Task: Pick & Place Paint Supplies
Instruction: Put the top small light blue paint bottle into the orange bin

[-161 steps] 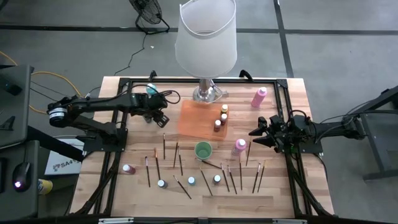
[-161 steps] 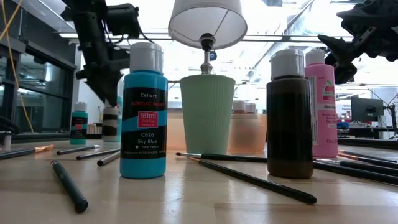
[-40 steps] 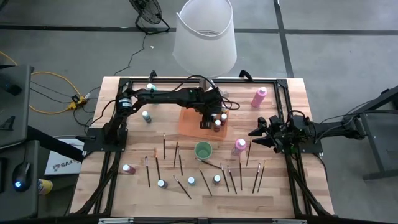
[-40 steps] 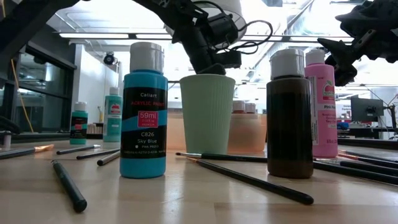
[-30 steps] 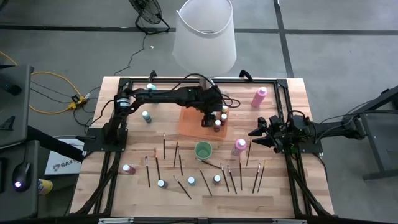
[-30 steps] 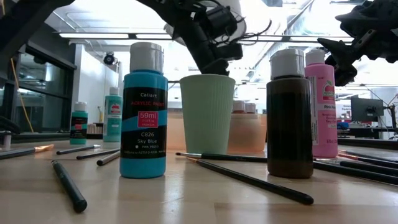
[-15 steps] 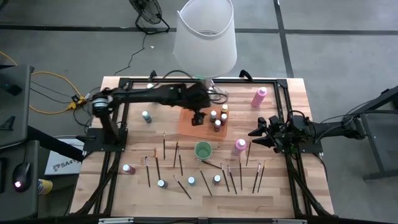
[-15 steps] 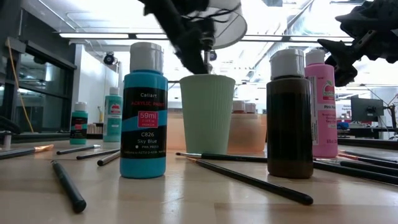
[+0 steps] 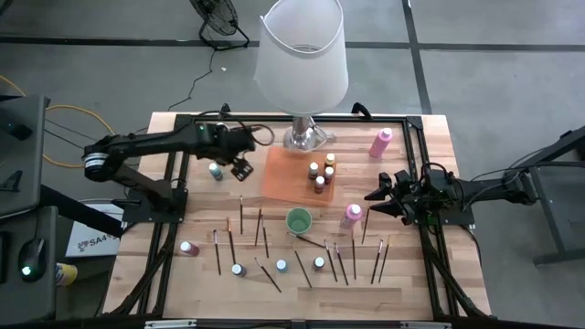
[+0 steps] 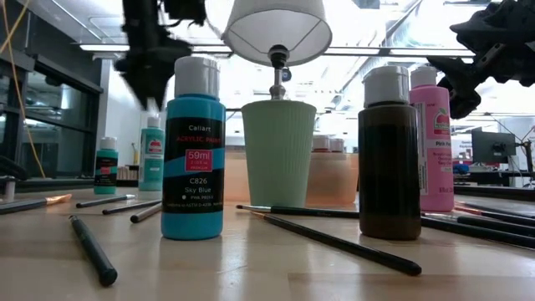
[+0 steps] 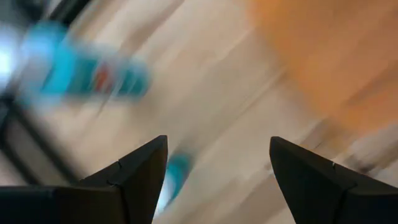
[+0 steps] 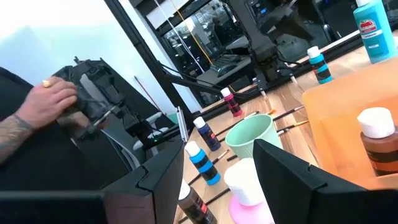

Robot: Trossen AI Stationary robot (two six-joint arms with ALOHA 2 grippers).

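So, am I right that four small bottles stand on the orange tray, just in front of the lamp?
Yes: the high view shows four small bottles on the orange tray. The tray does lie just in front of the lamp.

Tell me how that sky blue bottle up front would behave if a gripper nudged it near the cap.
The sky blue bottle stands tall on a narrow base, so a high nudge would probably tip it. Its round body might then roll. Its smooth sides look somewhat slippery.

Lamp (image 9: 303, 55) above tray (image 9: 285, 177); brushes (image 9: 242, 215) seemingly scattered.
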